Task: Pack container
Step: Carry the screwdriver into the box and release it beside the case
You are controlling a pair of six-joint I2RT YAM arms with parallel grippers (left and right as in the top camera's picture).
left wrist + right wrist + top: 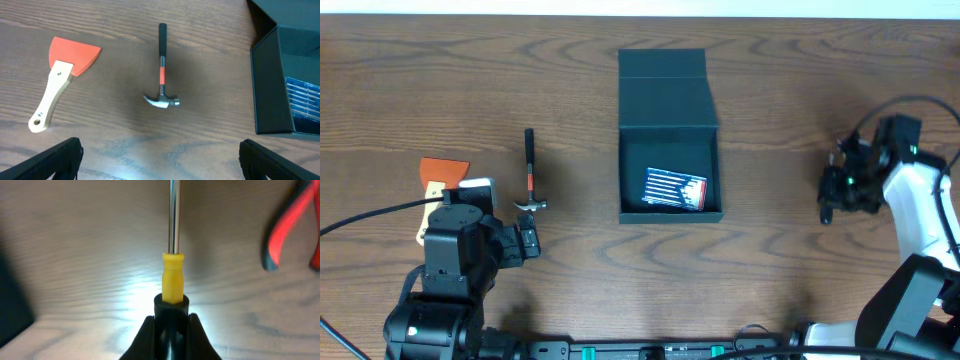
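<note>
The dark teal container [669, 120] stands open at the table's middle with its flap lid folded back; a blue bit case [675, 188] lies inside. Its wall shows at the right of the left wrist view [270, 85]. My right gripper [171, 330] is shut on the black-and-yellow handle of a screwdriver [173, 275], held right of the container [840, 185]. My left gripper [160, 160] is open and empty, near the table's front left [525, 240]. A small hammer [161, 75] and an orange scraper with a wooden handle [62, 75] lie on the table ahead of it.
Red-handled pliers [295, 225] lie on the table at the right of the right wrist view. The hammer [529, 170] and the scraper [442, 172] lie left of the container.
</note>
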